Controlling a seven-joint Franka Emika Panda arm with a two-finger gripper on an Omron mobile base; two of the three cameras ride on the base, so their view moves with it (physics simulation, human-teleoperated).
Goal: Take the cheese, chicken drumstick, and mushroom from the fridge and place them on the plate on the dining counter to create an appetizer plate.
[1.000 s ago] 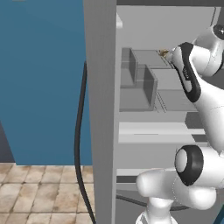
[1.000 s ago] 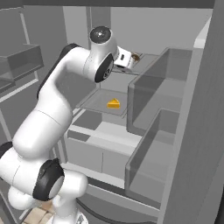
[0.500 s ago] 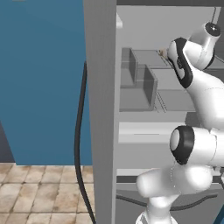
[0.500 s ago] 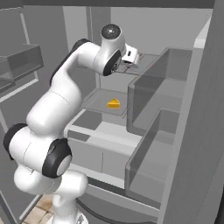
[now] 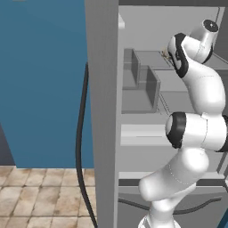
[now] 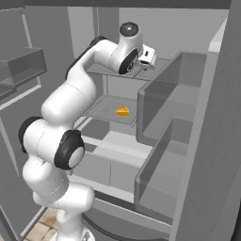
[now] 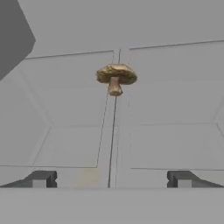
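Observation:
The fridge (image 6: 188, 33) stands open and my arm reaches onto its upper shelf (image 6: 162, 63). In the hand view the mushroom (image 7: 116, 78), tan-brown with a short stem, lies on the pale shelf straight ahead of my gripper (image 7: 112, 179). The gripper is open, with its fingertips (image 7: 41, 178) set wide apart and well short of the mushroom. One shelf lower, the yellow cheese (image 6: 122, 112) wedge sits alone. The chicken drumstick, the plate and the dining counter are out of view.
Grey door bins (image 6: 164, 113) jut in on the right of the right base view, across the cheese shelf from my arm. Drawers (image 6: 110, 169) lie below the cheese shelf. The fridge's side wall (image 5: 102, 111) and a blue wall (image 5: 40, 80) stand to the left.
My hand has pushed deeper along the upper shelf, and the arm has stretched upward. The cheese has not moved.

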